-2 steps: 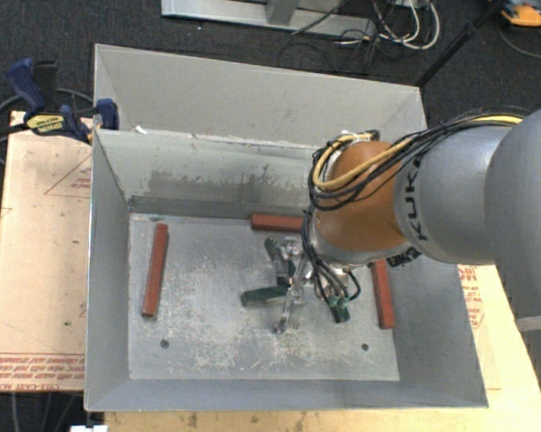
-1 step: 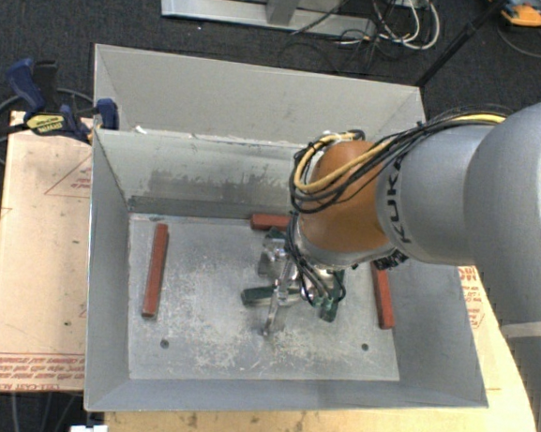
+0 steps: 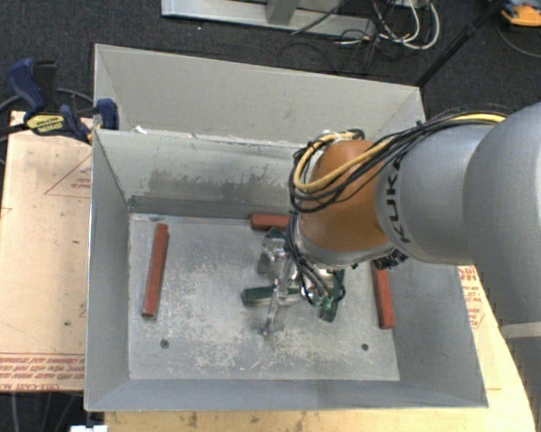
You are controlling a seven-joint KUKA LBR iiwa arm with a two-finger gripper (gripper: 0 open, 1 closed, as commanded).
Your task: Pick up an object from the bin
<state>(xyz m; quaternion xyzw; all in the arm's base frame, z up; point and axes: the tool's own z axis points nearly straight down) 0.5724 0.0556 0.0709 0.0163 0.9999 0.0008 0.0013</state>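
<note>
The orange cover (image 3: 342, 203) hides the right end of the back red stick (image 3: 268, 221). The right red stick (image 3: 383, 303) loses its top end under the arm (image 3: 498, 202). The green thing (image 3: 256, 296) at the gripper (image 3: 276, 314) is too small to name.

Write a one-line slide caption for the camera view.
Gripper over a dark green piece in the bin, red-brown stick at left.

A small dark green piece (image 3: 256, 296) lies flat near the middle of the bin (image 3: 193, 349).
</note>
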